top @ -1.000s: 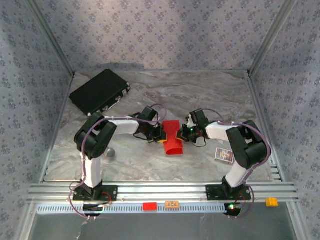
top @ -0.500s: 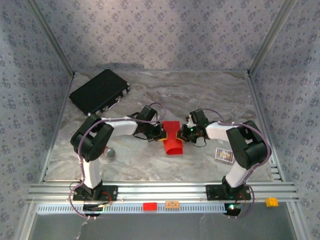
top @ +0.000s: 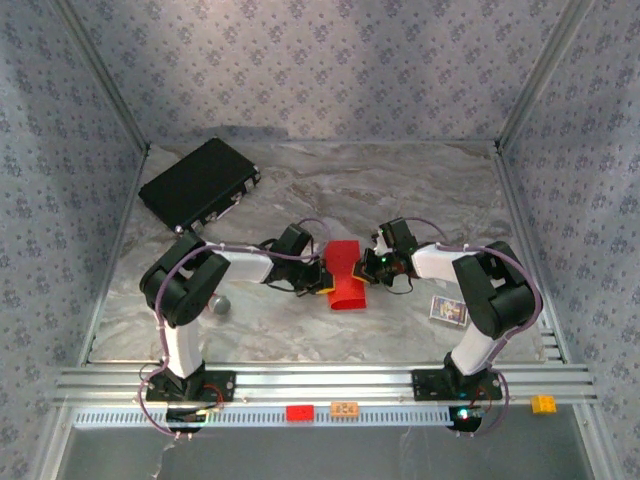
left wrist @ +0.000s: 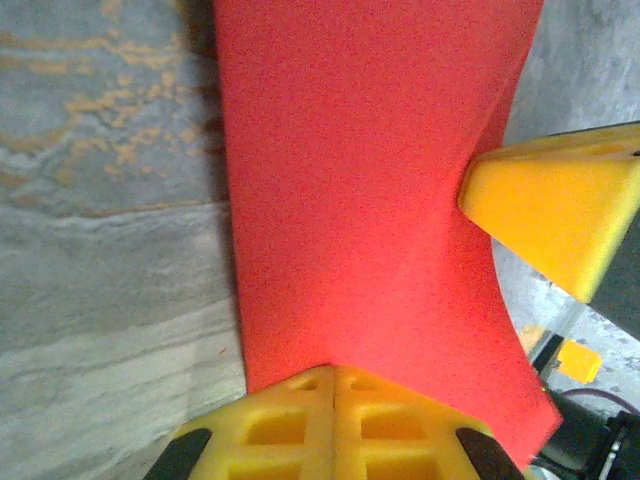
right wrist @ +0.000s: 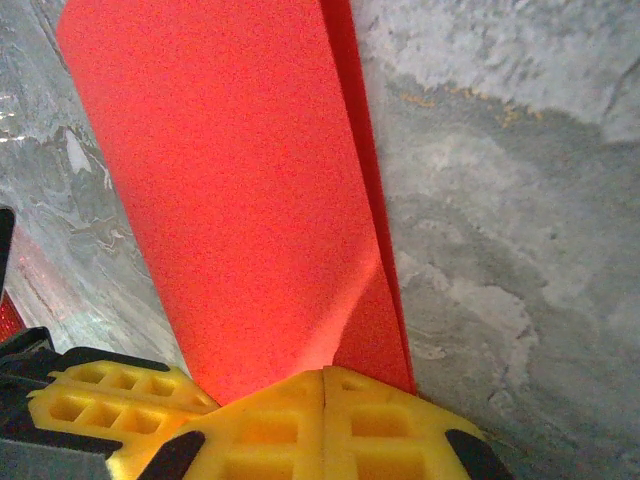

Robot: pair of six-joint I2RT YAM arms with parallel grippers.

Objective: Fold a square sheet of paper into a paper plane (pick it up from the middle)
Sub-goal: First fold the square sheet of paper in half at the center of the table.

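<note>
Mid-fold: my left end effector (top: 323, 279) and right end effector (top: 368, 267) each clench the thin bright-red paper sheet (top: 346, 280) by opposite edges. Next, I judge: flatten the crease squarely.

Marble-patterned tabletop (top: 400, 190) enclosed on three sides by floral-print walls (top: 330, 70). Aluminium rails (top: 320, 380) border the near edge.
</note>
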